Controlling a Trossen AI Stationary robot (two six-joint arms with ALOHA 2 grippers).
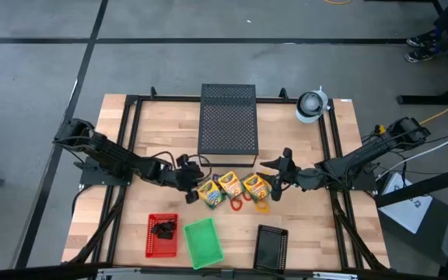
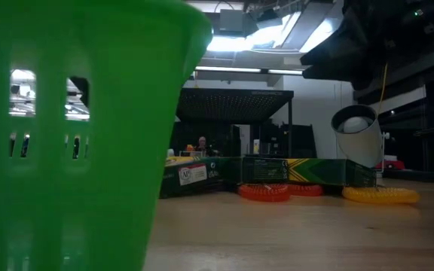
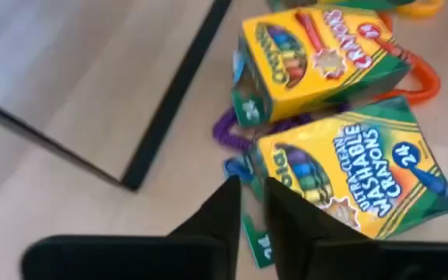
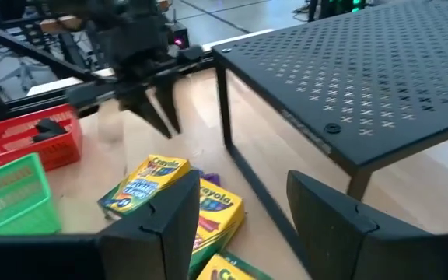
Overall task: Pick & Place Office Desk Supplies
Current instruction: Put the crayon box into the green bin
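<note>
Three yellow-and-green crayon boxes (image 1: 229,187) lie flat in a row at mid-table. Thin orange (image 1: 236,204) and yellow (image 1: 261,207) rings lie on the wood just near of them. A purple ring (image 3: 230,128) is partly tucked under the boxes. Black clips (image 1: 164,229) sit in the red basket (image 1: 151,239). My left gripper (image 1: 188,180) hovers at the left end of the leftmost box (image 3: 356,175); its fingers are a narrow gap apart (image 3: 253,198), and it holds nothing. My right gripper (image 1: 274,179) is half open (image 4: 243,187), by the rightmost box (image 1: 256,186).
A large black perforated metal stand is just far of the crayon boxes. A green basket (image 1: 204,242) and a black mesh tray (image 1: 271,247) sit along the near edge beside the red basket. A white lamp (image 1: 311,106) is at the far right corner.
</note>
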